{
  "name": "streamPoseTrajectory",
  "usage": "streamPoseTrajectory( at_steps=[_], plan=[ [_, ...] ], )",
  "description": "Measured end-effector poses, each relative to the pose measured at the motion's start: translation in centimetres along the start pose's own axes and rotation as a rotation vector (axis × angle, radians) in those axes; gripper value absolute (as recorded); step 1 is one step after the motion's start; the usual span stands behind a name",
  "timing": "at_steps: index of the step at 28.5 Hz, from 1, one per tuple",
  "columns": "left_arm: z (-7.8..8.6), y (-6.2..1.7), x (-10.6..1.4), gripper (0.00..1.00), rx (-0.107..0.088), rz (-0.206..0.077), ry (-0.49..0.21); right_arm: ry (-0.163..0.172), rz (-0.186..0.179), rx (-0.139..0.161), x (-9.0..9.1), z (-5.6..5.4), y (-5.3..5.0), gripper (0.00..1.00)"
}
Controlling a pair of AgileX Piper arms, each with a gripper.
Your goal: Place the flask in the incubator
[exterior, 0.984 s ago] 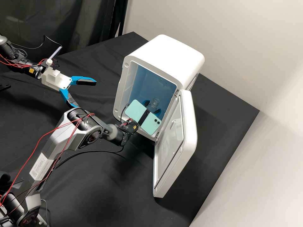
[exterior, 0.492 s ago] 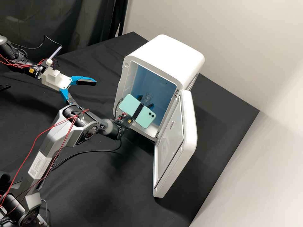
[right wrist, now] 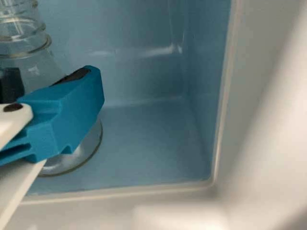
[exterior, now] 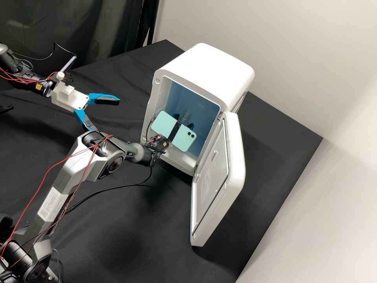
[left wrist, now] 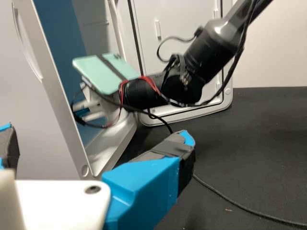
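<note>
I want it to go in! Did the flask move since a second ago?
Yes. In the high view the flask moved farther into the incubator, away from its front lower lip.

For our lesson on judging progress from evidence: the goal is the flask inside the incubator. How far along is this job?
Done: the door of the incubator stands open and the flask is inside the blue chamber, base at or near the floor. In hand: the right gripper grips the flask. Left: release it, withdraw the arm, probably shut the door. The left gripper hangs open over the bench.
</note>
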Motion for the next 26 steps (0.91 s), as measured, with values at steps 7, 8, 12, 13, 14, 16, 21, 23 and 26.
streamPoseTrajectory(
  at_steps=[7,8,12,13,14,16,21,23,26],
  plan=[
    [-0.01,-0.02,0.0,1.0,0.0,-0.002,0.001,0.008,0.009,-0.006,0.58,-0.06,0.16,0.0],
    [-0.01,-0.02,0.0,1.0,0.0,-0.002,0.001,0.007,0.008,-0.006,0.58,-0.05,0.15,0.0],
    [-0.01,-0.02,0.0,1.0,0.0,-0.002,0.001,0.007,0.008,-0.006,0.58,-0.05,0.15,0.0],
    [-0.01,-0.02,0.0,1.0,0.0,-0.002,0.001,0.007,0.008,-0.006,0.58,-0.05,0.15,0.0],
    [-0.01,-0.02,0.0,1.0,0.0,-0.002,0.001,0.006,0.005,-0.006,0.56,-0.07,0.04,0.0],
    [-0.01,-0.02,0.0,1.0,0.0,-0.002,0.001,0.008,0.006,-0.006,0.56,-0.09,0.05,0.0],
    [-0.01,-0.02,0.0,1.0,0.0,-0.002,0.001,0.008,0.006,-0.006,0.54,-0.06,0.02,0.0],
    [-0.01,-0.02,0.0,1.0,0.0,-0.002,0.001,0.01,0.005,-0.005,0.42,0.06,-0.13,0.0],
    [-0.01,-0.02,0.0,1.0,0.0,-0.002,0.001,0.015,0.008,-0.004,0.4,0.04,-0.13,1.0]
  ],
)
